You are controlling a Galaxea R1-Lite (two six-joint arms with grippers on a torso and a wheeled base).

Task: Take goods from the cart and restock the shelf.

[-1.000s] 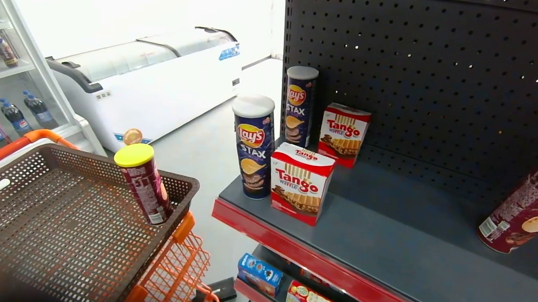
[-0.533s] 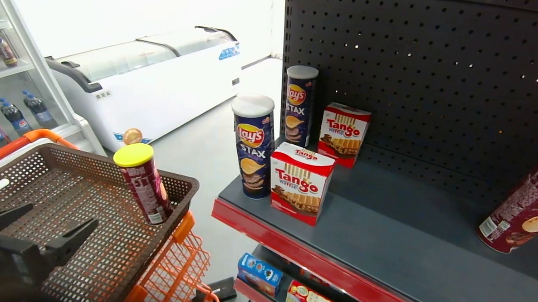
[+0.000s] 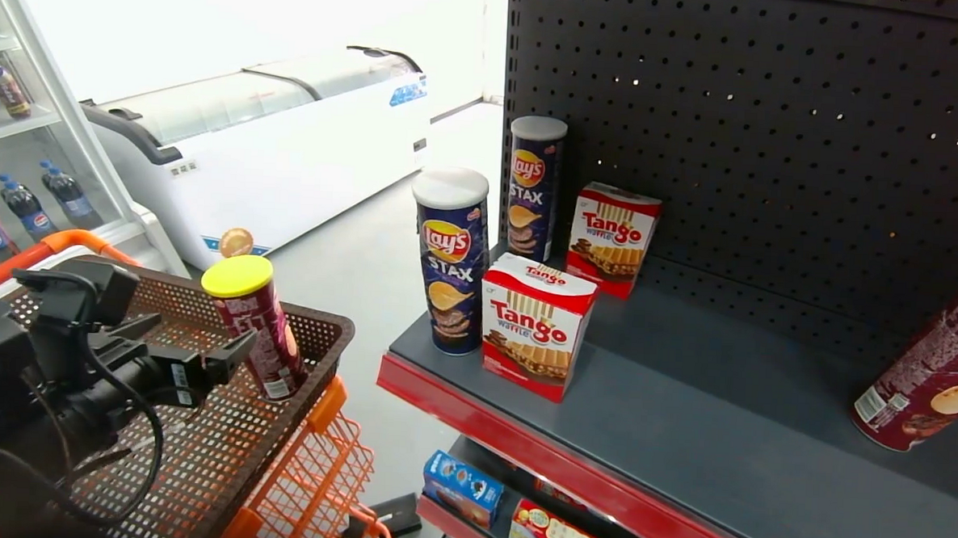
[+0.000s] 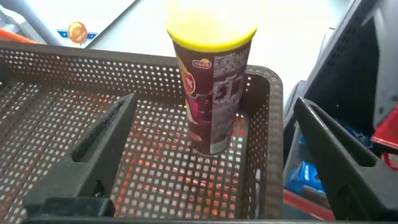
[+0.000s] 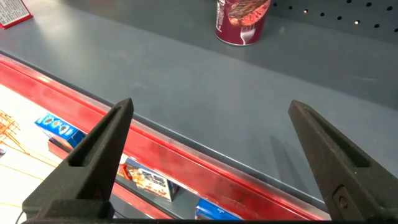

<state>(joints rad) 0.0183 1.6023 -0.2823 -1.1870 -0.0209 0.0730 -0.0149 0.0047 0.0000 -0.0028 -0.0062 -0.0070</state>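
A maroon chip can (image 3: pixel 254 328) with a yellow lid stands tilted in the far right corner of the brown basket (image 3: pixel 327 327) on the orange cart (image 3: pixel 308 472). My left gripper (image 3: pixel 201 344) is open over the basket, just short of the can. In the left wrist view the can (image 4: pixel 211 93) stands ahead, between the spread fingers (image 4: pixel 106 143). My right gripper (image 5: pixel 211 107) is open above the front of the grey shelf (image 5: pixel 205 87). A second maroon can (image 5: pixel 239 22) stands beyond it, at the shelf's right end (image 3: pixel 939 370).
Two blue chip cans (image 3: pixel 451 260) and two red-and-white wafer boxes (image 3: pixel 535 324) stand at the shelf's left end. Black pegboard (image 3: pixel 776 136) backs the shelf. Boxed goods (image 3: pixel 463 485) sit on the lower shelf. A chest freezer (image 3: pixel 274 147) and a drinks fridge (image 3: pixel 15 144) stand behind the cart.
My left arm has come into the head view from the lower left and moved across the basket toward the maroon can, its gripper staying open. Nothing on the shelf has moved.
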